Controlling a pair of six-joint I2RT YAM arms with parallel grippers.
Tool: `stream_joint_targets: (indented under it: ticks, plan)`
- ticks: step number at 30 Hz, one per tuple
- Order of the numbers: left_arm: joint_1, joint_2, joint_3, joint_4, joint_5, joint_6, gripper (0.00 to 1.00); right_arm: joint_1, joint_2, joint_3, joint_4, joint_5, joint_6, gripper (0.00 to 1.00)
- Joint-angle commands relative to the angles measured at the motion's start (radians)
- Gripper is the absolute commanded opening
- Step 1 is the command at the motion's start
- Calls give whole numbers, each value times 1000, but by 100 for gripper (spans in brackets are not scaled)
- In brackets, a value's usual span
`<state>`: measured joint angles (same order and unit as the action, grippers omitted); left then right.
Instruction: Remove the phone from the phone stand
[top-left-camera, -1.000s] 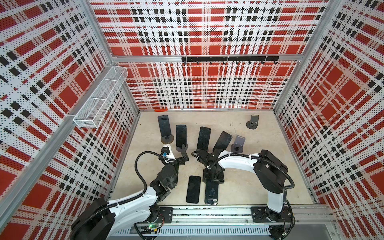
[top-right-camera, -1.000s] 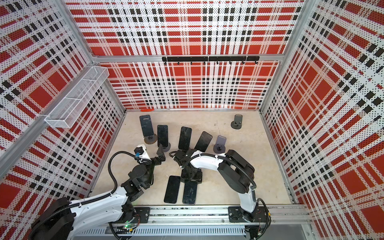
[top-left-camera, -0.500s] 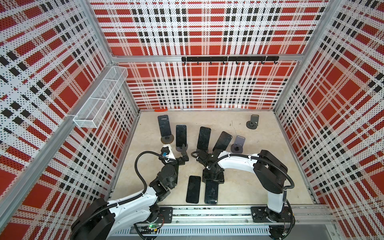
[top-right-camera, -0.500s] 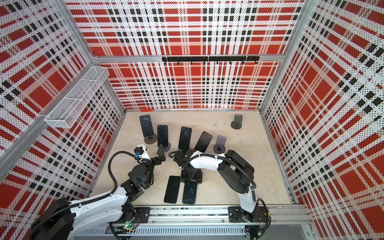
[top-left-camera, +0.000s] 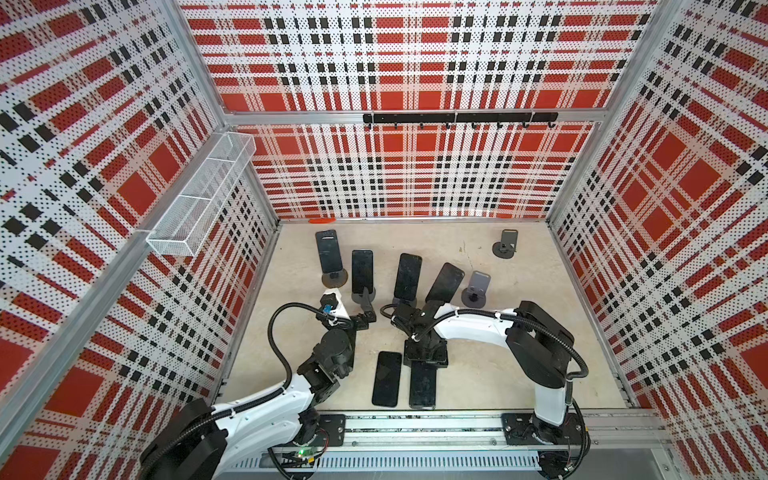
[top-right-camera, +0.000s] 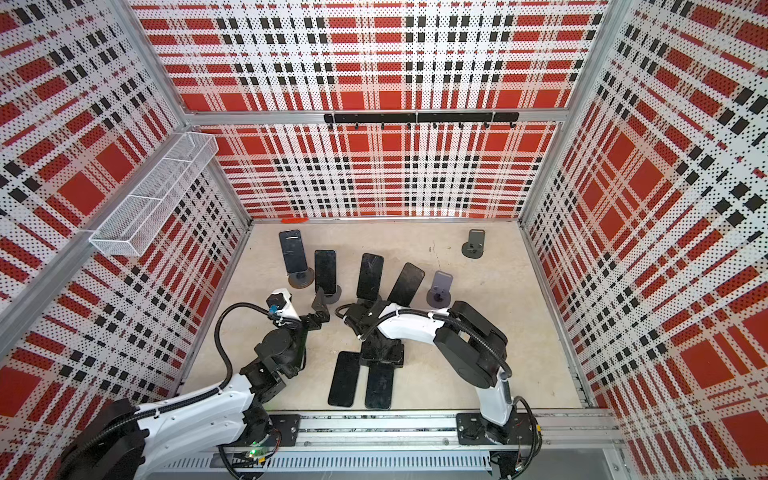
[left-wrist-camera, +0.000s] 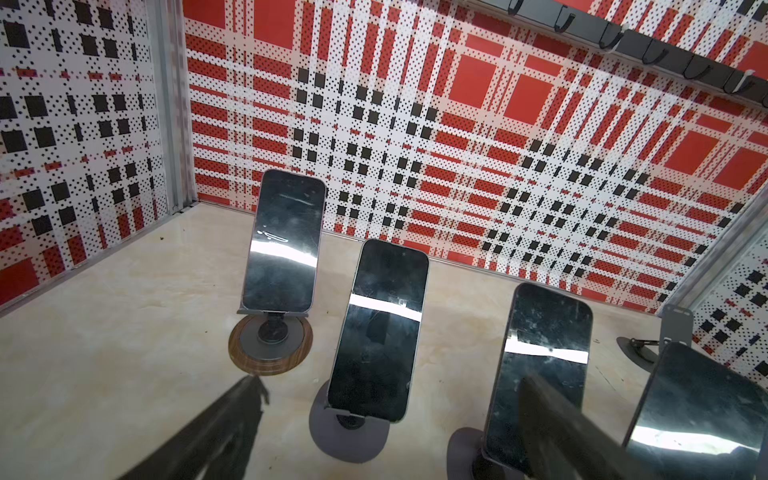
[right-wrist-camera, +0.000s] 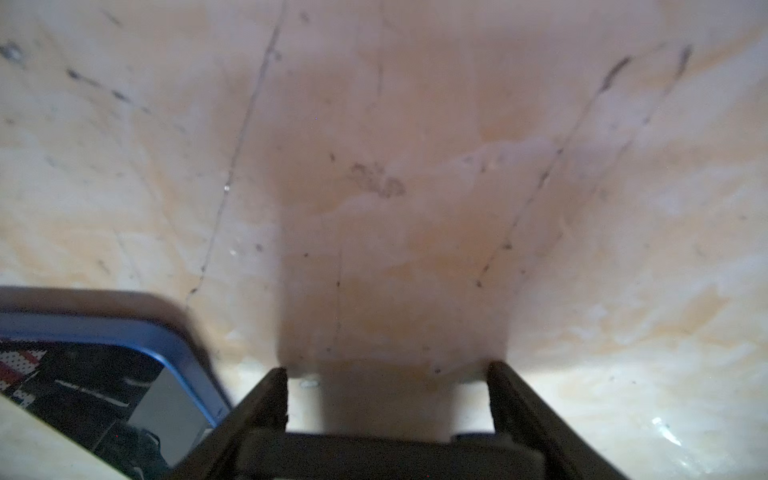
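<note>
Left gripper (left-wrist-camera: 390, 380) has jaws spread, empty, while right gripper is still opening around a phone on the table; left should straddle the phone (left-wrist-camera: 382, 316) by its edges, lifting it off its stand (left-wrist-camera: 349, 436).

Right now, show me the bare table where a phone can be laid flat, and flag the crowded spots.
Widest bare table: right side, bordered by the far empty stand, the right wall and the right arm. Another strip: at the back, between the phones on stands and the rear wall. Crowded: the middle front, with two flat phones beside the right gripper.
</note>
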<state>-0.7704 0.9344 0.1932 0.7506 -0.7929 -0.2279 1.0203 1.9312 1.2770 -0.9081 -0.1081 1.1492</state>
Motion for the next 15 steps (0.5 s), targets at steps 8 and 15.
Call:
stream_joint_targets:
  ticks: [8,15]
  plan:
    - [11,4,-11,-7,-9,0,98,9,85,-50,125,12,22,78]
    - [14,-2,-15,-8,-12,1,98,9,103,-30,109,11,9,78]
